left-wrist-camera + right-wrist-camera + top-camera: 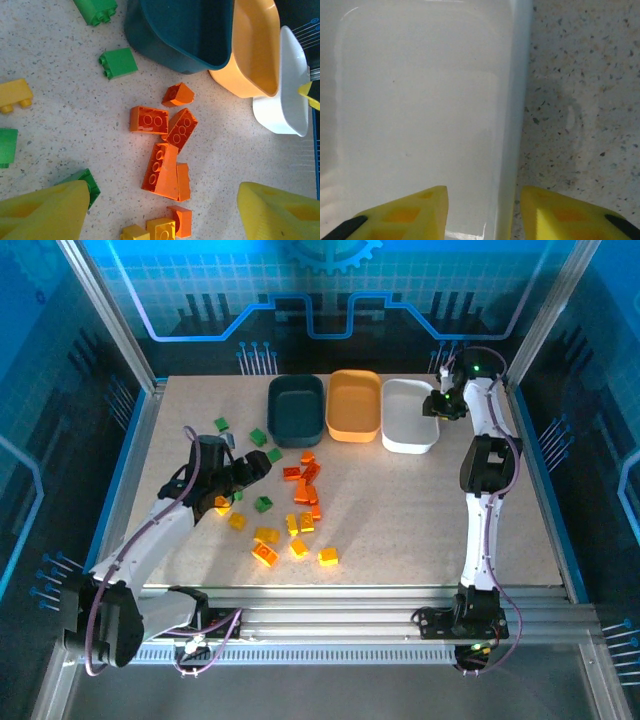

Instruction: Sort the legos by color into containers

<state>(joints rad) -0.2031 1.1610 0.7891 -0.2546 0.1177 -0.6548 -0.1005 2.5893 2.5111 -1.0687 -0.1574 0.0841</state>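
While it hovers, left claw [162,212]: wide, empty; packed orange bricks [165,172] risk double grab.
Right claw [485,215]: parted, empty; may snag white bin [510,100].

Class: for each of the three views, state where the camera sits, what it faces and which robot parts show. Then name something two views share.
Top external: above and behind the bases, looking down on the table; both arms, the left hand and right hand show.
Left wrist: on the left arm, facing down at orange bricks; its yellow fingers show.
Right wrist: on the right arm, facing down at the white bin; its fingers straddle the rim.
Shared: top and left wrist views both hold the teal bin.
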